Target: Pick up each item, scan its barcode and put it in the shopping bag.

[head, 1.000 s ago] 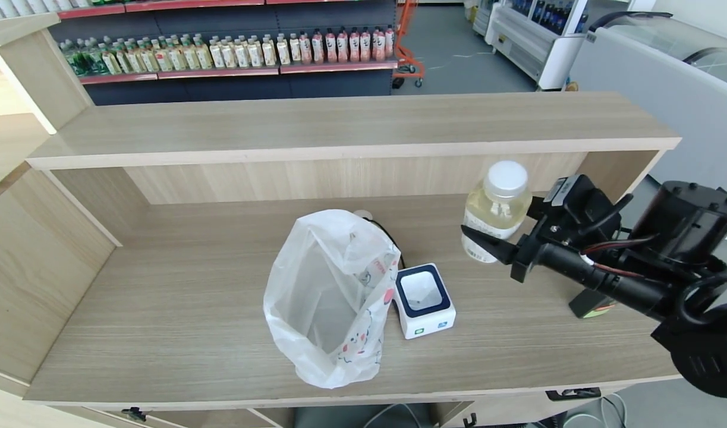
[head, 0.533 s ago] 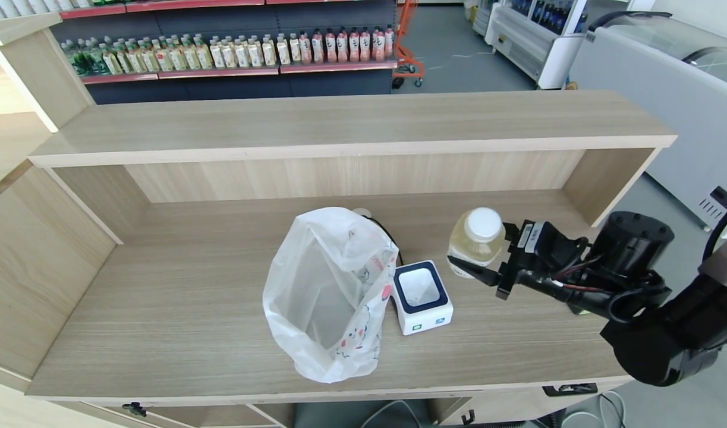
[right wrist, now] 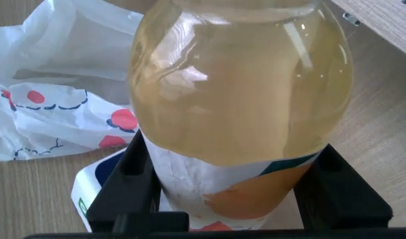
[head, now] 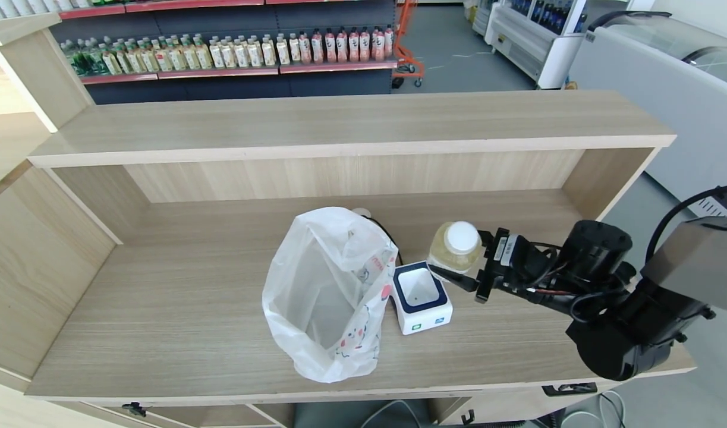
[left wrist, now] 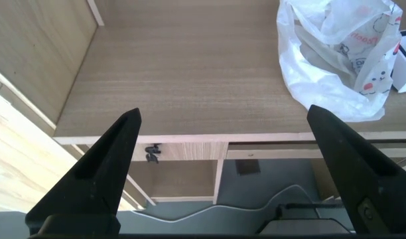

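By scanner (head: 421,295): R end effector (head: 452,261) grips bottle (head: 460,239).

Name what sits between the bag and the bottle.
The scanner. The head view shows it on the counter beside the bag, the bottle in the right gripper at its other side.

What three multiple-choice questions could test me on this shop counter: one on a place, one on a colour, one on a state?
1. Where is the scanner?
A) beside the bag
B) inside the bag
C) on the top ledge

2. What colour is the cap of the bottle?
A) red
B) white
C) green

3. How is the right gripper?
A) open, empty
B) shut on the bag
C) shut on the bottle

Answers:
1 A, it stands right next to the bag.
2 B, the cap shows white from above.
3 C, both fingers press the bottle's sides.
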Robot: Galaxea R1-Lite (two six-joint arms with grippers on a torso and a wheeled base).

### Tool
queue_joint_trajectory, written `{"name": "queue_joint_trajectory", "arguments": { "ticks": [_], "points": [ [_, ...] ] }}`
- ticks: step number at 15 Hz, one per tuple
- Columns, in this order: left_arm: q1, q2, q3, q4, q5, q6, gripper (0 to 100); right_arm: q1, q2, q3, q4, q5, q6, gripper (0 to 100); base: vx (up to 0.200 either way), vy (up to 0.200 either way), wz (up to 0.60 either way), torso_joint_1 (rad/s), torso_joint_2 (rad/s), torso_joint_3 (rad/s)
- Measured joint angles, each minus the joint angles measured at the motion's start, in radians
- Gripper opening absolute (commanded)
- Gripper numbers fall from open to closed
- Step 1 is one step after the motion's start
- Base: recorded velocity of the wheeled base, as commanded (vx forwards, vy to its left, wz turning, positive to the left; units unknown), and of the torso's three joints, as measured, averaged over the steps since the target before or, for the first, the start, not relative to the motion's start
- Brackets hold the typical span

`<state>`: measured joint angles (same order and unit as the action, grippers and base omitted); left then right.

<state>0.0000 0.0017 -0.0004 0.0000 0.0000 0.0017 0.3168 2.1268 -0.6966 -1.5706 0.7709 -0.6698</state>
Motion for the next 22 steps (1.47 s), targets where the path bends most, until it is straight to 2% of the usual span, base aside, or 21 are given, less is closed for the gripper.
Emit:
{"name": "queue_joint_trajectory", "arguments": {
  "ticks": [6,12,22],
  "points": [
    [0.0,0.0,0.0,0.0,0.0,0.0,100,0.068,0.077,-0.155,0.0,0.03,0.0,0,0.0,0.0,0.0,0.0,0.0,0.0],
    [0.0,0.0,0.0,0.0,0.0,0.0,100,0.072,0.141,-0.197,0.001,0.086,-0.046,0,0.0,0.0,0.0,0.0,0.0,0.0],
    [0.0,0.0,0.0,0.0,0.0,0.0,100,0.051,0.183,-0.199,-0.001,0.09,-0.089,0,0.0,0.0,0.0,0.0,0.0,0.0]
  ]
}}
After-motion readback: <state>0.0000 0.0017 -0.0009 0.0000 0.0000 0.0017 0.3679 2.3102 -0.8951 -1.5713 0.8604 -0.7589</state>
